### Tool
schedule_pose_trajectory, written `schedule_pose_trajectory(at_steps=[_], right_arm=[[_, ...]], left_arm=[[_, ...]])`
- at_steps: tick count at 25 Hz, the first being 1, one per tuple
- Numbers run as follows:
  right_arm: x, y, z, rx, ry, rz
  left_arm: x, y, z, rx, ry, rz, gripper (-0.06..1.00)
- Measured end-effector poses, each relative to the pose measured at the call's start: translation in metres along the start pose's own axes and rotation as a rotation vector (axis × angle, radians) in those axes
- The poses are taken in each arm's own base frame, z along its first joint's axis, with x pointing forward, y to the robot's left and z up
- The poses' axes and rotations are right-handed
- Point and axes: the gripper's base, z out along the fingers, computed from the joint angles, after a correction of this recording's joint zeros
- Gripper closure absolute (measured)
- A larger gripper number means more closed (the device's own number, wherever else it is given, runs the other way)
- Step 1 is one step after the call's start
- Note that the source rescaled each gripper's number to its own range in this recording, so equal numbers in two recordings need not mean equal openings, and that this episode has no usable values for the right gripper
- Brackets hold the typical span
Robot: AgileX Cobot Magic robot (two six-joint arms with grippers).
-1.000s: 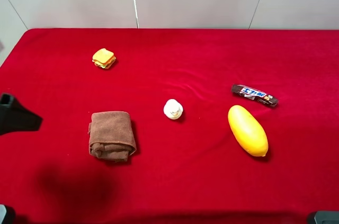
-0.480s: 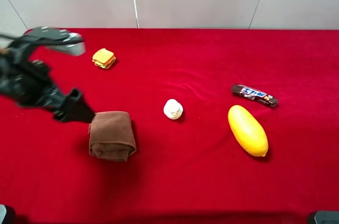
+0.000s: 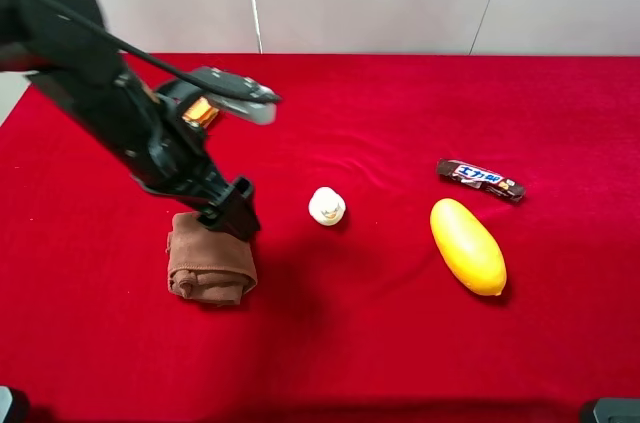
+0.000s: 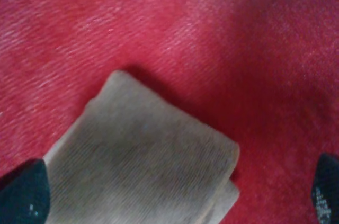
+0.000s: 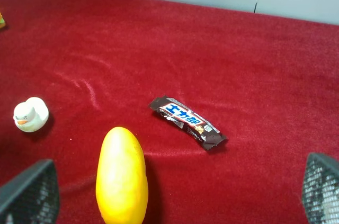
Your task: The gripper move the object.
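Step in hand: approach to the grasp. No lift or carry is under way.

The folded brown terry-cloth towel (image 3: 208, 265) lies flat on the red cloth-covered counter (image 3: 400, 343), in its left half and nearer the robot-side edge than the far edge. It is rumpled, with the folded layers showing along its near side.

The left gripper (image 3: 230, 209) hangs over the towel's far edge, its arm slanting in from the counter's far left corner. The jaws are spread wide and hold nothing. In the left wrist view one of the fingertips (image 4: 24, 192) overlaps a corner of the towel and the other stands over bare red cloth past the opposite side, so most of the fold sits between them. Whether a pad touches the cloth cannot be told; that view is blurred.

The right gripper (image 5: 175, 189) is also spread wide and empty. It looks over the yellow oblong fruit (image 3: 468, 246) and the dark-wrapped chocolate bar (image 3: 480, 179) in the counter's right half.

The small white duck toy (image 3: 327, 206) sits near the towel, toward the counter's middle, and is apart from it.

Judgement on the next move: lower until the pads bracket the fold, shift a little toward the towel's middle, then close. The cloth is soft and layered, so a shallow pinch may take only the top layer and let the fold fall open on the lift. A deeper bite down to the counter looks safer.
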Motion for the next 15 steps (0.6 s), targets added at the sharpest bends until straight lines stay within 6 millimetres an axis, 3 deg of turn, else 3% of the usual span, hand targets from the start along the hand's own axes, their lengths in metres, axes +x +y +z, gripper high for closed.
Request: schedule_pose_trajectory(at_steps=[5,15], right_arm=[[0.000,0.000,0.000,0.000,0.000,0.000],[0.000,0.000,0.000,0.000,-0.001,0.000]], left_arm=[[-0.002,-0.004,0.016,-0.032,0.064,0.093,-0.04],[-0.002,0.001,0.020,-0.125,0.095,0.213,-0.03]])
